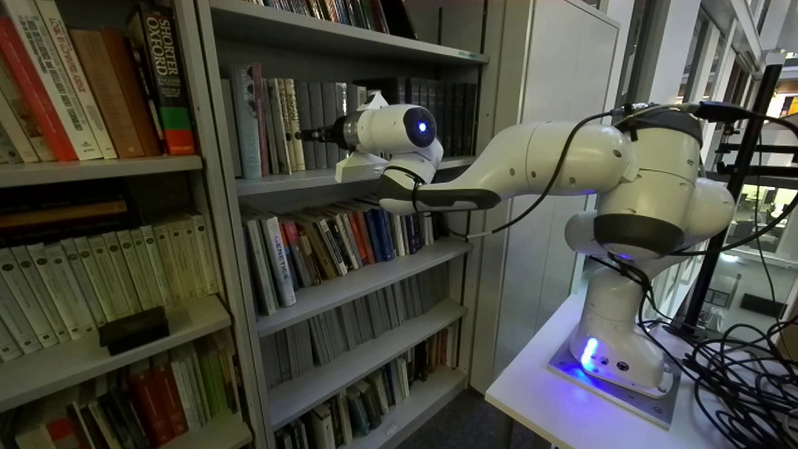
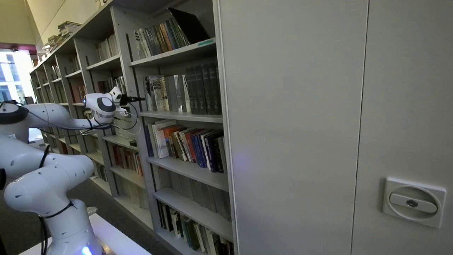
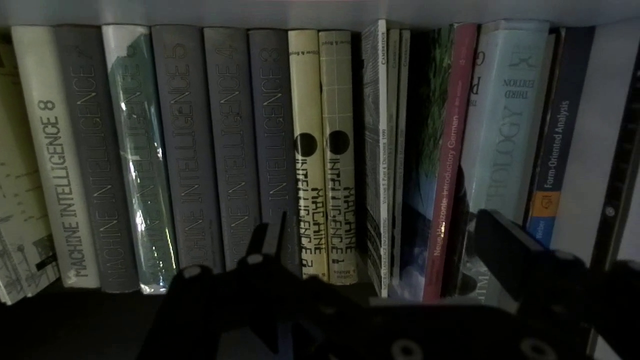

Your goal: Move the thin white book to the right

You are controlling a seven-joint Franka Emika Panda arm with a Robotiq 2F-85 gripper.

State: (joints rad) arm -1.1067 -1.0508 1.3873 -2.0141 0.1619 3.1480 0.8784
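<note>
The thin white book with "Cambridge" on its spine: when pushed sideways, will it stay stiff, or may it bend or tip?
The thin white book is probably light and may bend, as its spine is narrow. It might tip toward the nearest yellow book, since a dark gap shows there. Two thin grey books close beside could shift along.

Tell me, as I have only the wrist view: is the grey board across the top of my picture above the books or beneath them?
Observer: Beneath. In both exterior views the books stand on that board.
Operator: So my picture is upside down. To move the thin white book right, what stands further that way, out of my sight?
Observer: In both exterior views, large dark volumes stand farther right on that board.
Operator: And one level down?
Observer: Another row of books, with the white GENETICS book near its left end.
</note>
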